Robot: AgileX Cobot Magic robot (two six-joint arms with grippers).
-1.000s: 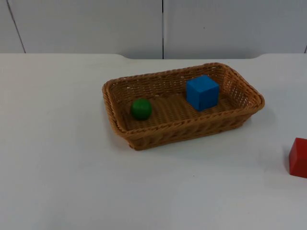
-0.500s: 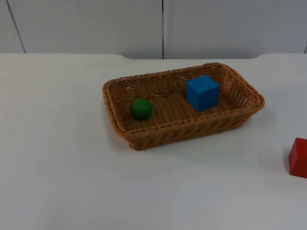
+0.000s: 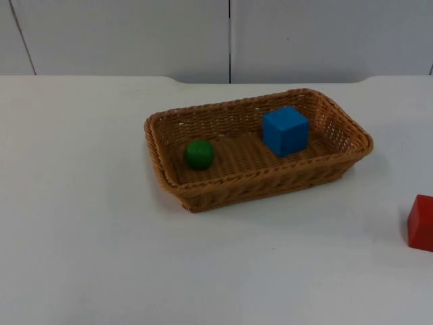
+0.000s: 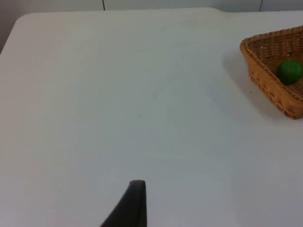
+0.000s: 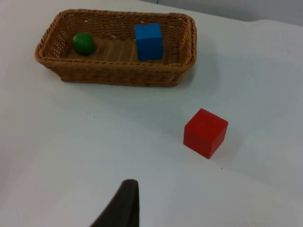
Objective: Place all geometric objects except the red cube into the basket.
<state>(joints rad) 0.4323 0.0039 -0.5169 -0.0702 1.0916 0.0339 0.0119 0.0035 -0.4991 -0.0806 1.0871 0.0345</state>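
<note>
A brown wicker basket point(image 3: 203, 196) stands at the middle of the table. Inside it lie a green ball point(image 3: 199, 154) toward its left end and a blue cube point(image 3: 285, 131) toward its right end. A red cube point(image 3: 421, 222) rests on the table at the right edge of the top view, apart from the basket. The right wrist view takes in the basket point(image 5: 118, 75), the ball point(image 5: 83, 43), the blue cube point(image 5: 148, 41) and the red cube point(image 5: 205, 132), with one black fingertip point(image 5: 124, 203) over bare table. The left wrist view has a fingertip point(image 4: 133, 203), the basket's corner point(image 4: 270, 85) and the ball point(image 4: 289, 72).
The white table top point(image 3: 101, 237) runs back to the grey partition wall point(image 3: 230, 37). Both arms wait back from the basket.
</note>
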